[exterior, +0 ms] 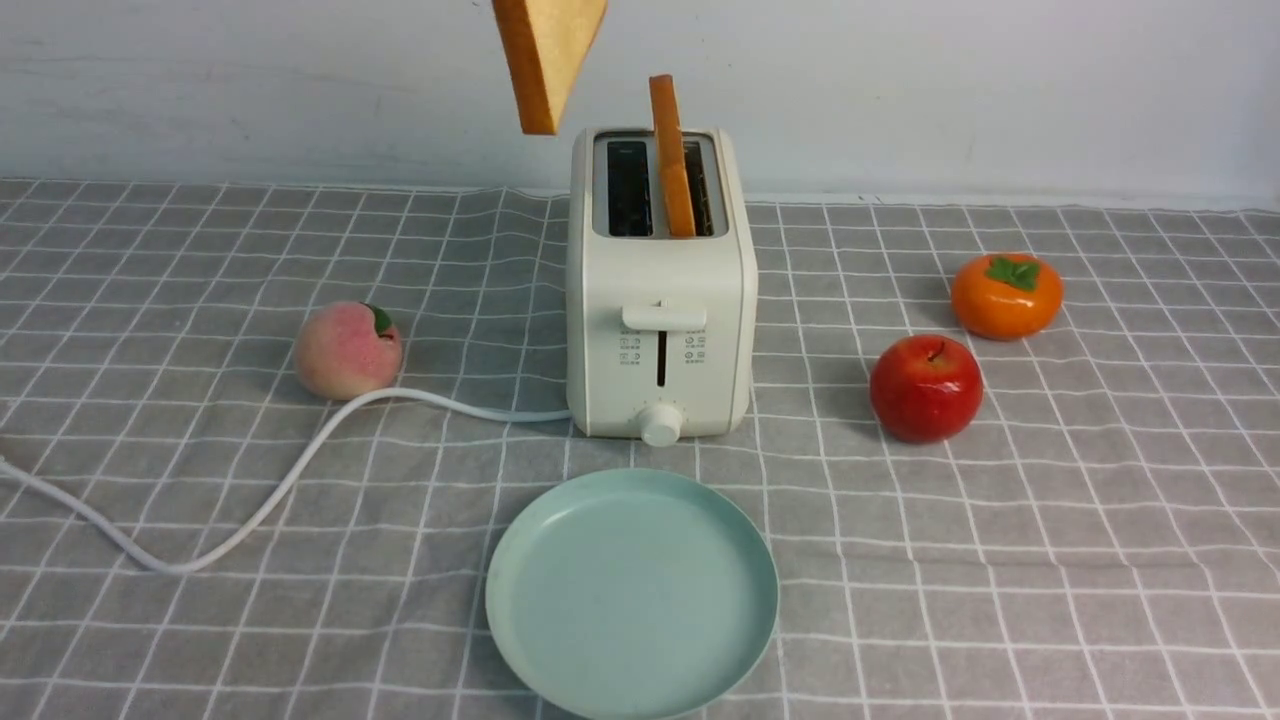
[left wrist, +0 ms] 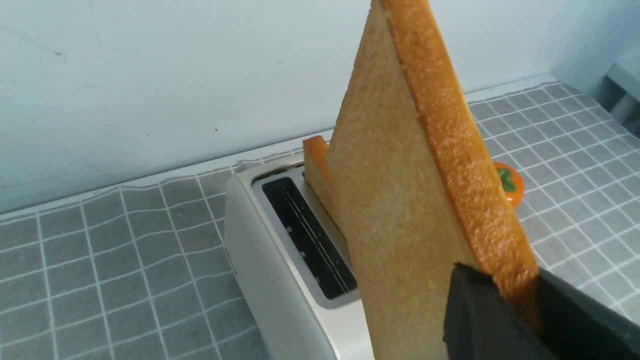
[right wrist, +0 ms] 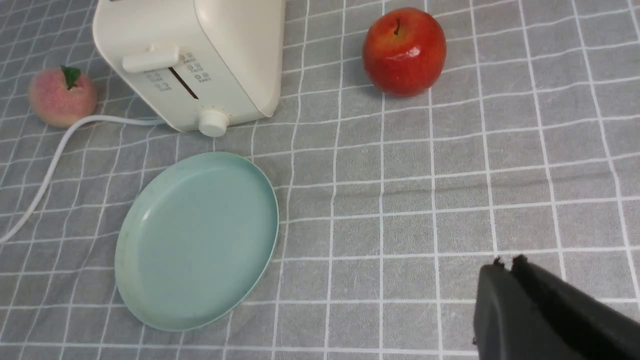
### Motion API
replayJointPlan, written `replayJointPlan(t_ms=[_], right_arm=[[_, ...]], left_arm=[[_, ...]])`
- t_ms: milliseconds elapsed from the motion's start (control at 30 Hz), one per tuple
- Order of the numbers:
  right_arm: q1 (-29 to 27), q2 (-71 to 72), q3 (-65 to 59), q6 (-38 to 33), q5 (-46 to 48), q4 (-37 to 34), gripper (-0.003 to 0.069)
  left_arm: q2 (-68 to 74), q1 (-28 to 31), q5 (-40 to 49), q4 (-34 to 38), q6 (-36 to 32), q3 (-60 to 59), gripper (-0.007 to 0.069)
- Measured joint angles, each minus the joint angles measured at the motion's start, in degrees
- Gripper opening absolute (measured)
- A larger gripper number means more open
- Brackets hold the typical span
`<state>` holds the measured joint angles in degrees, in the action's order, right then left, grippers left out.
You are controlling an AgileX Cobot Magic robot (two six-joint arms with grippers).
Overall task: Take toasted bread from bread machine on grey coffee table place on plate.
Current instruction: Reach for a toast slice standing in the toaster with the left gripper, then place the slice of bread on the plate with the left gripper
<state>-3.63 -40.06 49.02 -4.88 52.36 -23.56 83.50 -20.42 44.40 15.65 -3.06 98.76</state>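
Left claw (left wrist: 501, 280) gripping toasted bread (left wrist: 395, 210), high (tilted)

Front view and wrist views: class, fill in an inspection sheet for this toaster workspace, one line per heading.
Surface: grey coffee table, gridded cloth, slightly creased.
Job's things: bread machine upright; lifted slice in the air, above and left of it; second slice standing in the right slot; left slot empty; plate empty, in front of the bread machine.
Clutter: peach left of the bread machine; red apple and persimmon to its right.
Grippers: left gripper shut on the lifted slice's corner; right gripper shut, holding nothing, above bare cloth.
Cables: white cord from the bread machine's base, past the peach, off the left edge.
Surroundings: pale wall behind the table.
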Motion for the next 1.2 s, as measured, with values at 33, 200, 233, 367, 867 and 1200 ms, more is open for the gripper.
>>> replayJointPlan(t_ms=[33, 200, 233, 367, 867, 1200], right_arm=[[0.0, 0.0, 0.0, 0.0, -0.8, 0.0, 0.0031], [0.0, 0.0, 0.0, 0.0, -2.4, 0.0, 0.0036], [0.0, 0.0, 0.0, 0.0, -2.6, 0.0, 0.0038], [0.0, 0.0, 0.0, 0.0, -2.5, 0.0, 0.0041], [0.0, 0.0, 0.0, -0.1, -2.7, -0.5, 0.0058], [0.0, 0.0, 0.0, -0.1, -3.1, -1.3, 0.0076]], left_arm=[[-1.2, 0.0, 1.6, 0.2, 0.7, -0.4, 0.0074], [-6.3, 0.0, 4.8, 5.4, 2.5, -10.5, 0.0074], [-7.7, 0.0, 3.3, 9.9, 1.1, -17.9, 0.0074], [-8.4, 0.0, -4.6, 25.2, -7.4, -35.3, 0.0074], [3.0, 0.0, -22.9, 81.7, -50.2, -58.6, 0.009], [4.0, 0.0, -19.8, 73.3, -50.7, -58.7, 0.0443]])
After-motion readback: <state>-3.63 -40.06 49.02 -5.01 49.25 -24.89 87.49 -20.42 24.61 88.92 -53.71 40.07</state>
